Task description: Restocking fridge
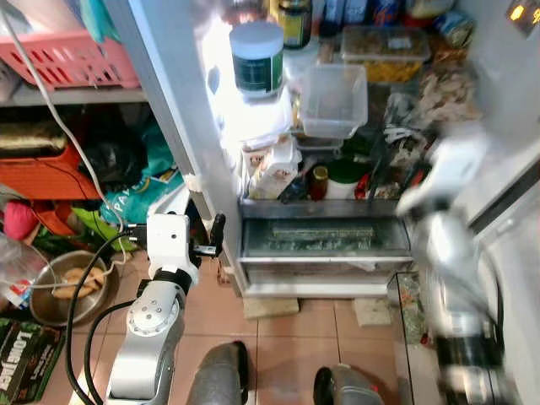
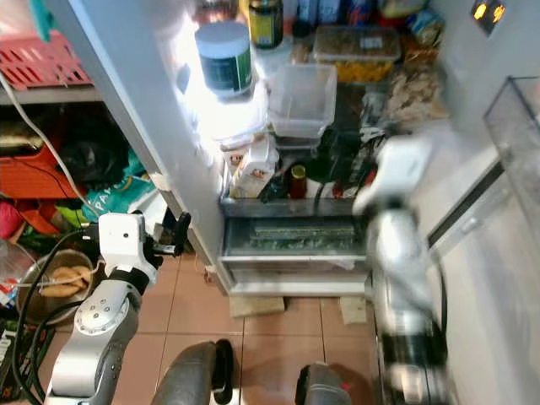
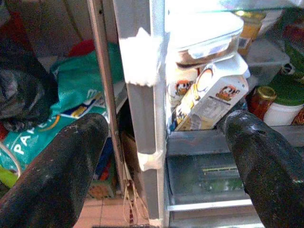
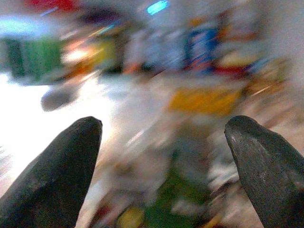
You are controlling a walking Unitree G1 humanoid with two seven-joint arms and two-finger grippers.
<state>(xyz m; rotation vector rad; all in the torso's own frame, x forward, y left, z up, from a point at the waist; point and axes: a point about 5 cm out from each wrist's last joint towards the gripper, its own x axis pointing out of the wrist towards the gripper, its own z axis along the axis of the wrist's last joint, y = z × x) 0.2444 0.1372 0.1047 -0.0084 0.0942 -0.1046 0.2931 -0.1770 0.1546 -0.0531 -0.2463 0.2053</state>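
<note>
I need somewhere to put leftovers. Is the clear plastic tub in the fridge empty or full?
Empty, as far as it shows: the clear plastic tub has no lid and you can see straight through its walls to the shelf.

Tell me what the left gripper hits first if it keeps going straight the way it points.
Probably the fridge's grey side edge: in the wrist view it sits between the open left gripper's fingers, with the tilted carton just beyond. Depth is unclear, so this is a judgement.

White letters "PA" stand on the teal bag (image 3: pixel 71 102); other labels too blurred to read
</note>
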